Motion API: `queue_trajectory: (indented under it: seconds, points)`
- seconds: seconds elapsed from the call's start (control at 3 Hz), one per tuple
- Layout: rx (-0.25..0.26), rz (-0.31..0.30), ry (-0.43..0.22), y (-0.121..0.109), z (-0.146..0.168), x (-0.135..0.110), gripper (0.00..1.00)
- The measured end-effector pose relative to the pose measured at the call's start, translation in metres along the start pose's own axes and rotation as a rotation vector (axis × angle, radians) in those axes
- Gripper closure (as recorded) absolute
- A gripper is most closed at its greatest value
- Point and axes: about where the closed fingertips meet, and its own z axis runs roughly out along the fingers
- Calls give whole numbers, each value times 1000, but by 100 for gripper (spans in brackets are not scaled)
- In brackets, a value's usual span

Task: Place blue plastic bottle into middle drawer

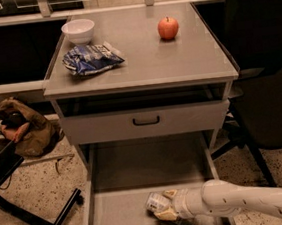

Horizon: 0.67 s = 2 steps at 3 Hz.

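The blue plastic bottle sits low over the middle drawer floor near its front edge, its long axis running leftward out of the gripper, which reaches in from the right and pinches the bottle's right end

The single camera sits high in front of the cabinet, facing its front and tilted steeply down, so the tabletop fills the upper frame, far beyond the gripper. The gripper lies low in the frame, near the camera, inside the open middle drawer. Its arm enters from the lower right corner (so the camera possibly rides on the robot itself, though the mount is out of sight). The view is close: left of the gripper it takes in speckled floor, to its right a dark chair.
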Motion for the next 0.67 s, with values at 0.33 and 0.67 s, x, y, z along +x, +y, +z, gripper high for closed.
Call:
queue_trajectory:
  seconds: [0.33, 0.67]
  points:
    - [0, 0, 0, 0, 0, 0, 0]
    - [0, 0, 0, 0, 0, 0, 0]
